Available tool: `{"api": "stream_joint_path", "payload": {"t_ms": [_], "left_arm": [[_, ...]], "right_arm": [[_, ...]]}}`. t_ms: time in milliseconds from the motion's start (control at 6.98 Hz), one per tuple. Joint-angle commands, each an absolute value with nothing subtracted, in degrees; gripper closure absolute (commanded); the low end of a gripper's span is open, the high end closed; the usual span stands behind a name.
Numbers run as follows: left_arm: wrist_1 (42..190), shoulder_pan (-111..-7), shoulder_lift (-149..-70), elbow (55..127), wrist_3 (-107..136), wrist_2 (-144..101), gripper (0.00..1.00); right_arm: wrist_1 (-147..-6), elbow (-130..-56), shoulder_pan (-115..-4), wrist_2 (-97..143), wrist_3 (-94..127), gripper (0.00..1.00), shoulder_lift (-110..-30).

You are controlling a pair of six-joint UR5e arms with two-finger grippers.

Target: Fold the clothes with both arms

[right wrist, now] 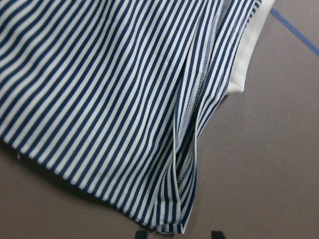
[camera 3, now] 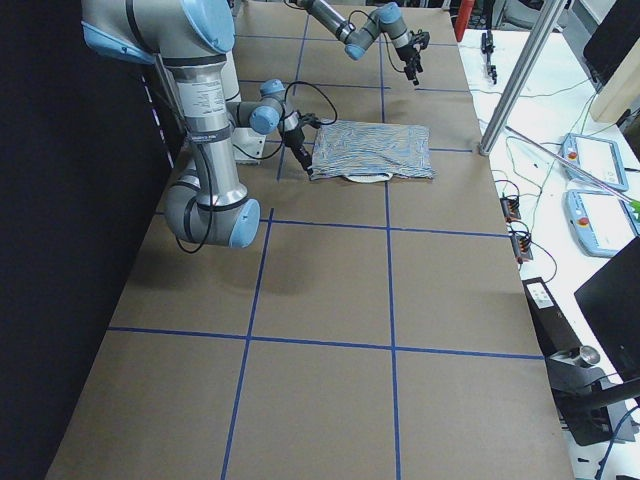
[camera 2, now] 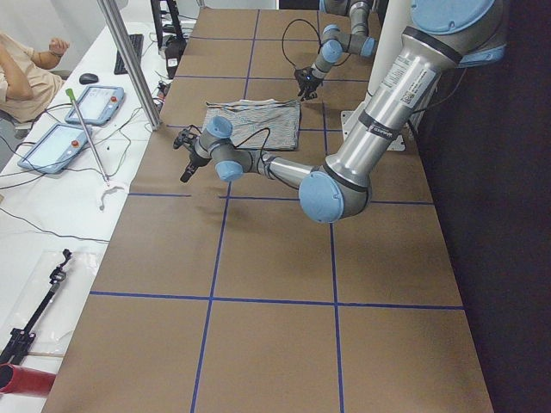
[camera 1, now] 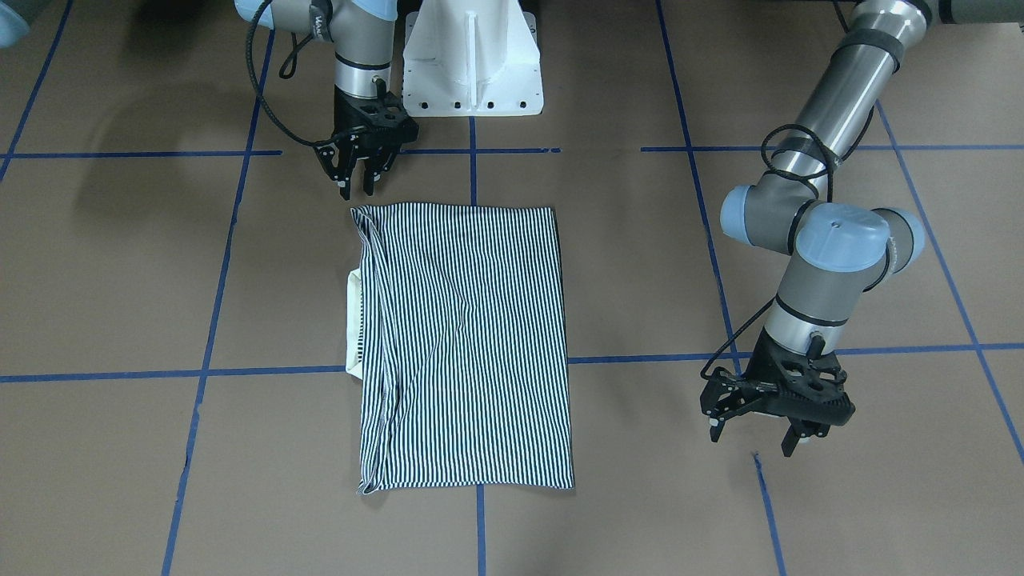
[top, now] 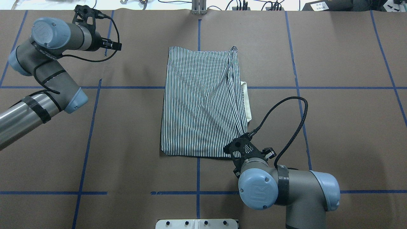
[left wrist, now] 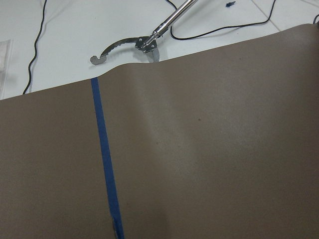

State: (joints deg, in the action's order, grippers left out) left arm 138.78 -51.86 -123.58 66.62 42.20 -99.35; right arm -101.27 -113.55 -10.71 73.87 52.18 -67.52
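- The striped polo shirt (camera 1: 468, 344) lies mid-table as a flat rectangle. Its white collar (camera 1: 354, 320) peeks out of the edge on the robot's right.
- The right gripper (camera 1: 358, 190) hangs just beside the shirt's near corner, jaws slightly apart, holding nothing.
- The left gripper (camera 1: 752, 442) is spread wide and empty, well apart from the shirt, over the brown table (camera 1: 120, 280).
- My call: the folding is mostly done, with perhaps one halving fold left.

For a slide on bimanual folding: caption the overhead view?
Folded striped polo shirt on the table; right end effector poised at its near corner, left end effector well clear.
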Motion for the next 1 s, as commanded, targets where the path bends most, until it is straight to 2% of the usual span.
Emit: {"api": "stream_joint_path", "payload": {"t_ms": [0,286,430,573,859], "left_arm": [[138.78,-51.86,-123.57,66.62,42.19,-99.4,0.0],[138.78,-51.77,-123.57,66.62,42.19,-99.4,0.0],[138.78,-51.77,-123.57,66.62,42.19,-99.4,0.0],[138.78,-51.77,-123.57,66.62,42.19,-99.4,0.0],[138.78,-51.77,-123.49,66.62,42.19,-99.4,0.0]], "right_arm": [[-101.34,-112.34,-15.79,76.27,51.33,0.0,-63.05],[-101.16,-105.51,-21.07,80.14,50.36,0.03,-56.1],[-96.55,-101.99,-21.35,80.33,50.45,0.28,-56.07],[-93.2,-98.21,-21.36,80.33,50.45,0.35,-56.07],[-92.46,-97.3,-21.27,80.33,50.27,0.57,-56.25]]}}
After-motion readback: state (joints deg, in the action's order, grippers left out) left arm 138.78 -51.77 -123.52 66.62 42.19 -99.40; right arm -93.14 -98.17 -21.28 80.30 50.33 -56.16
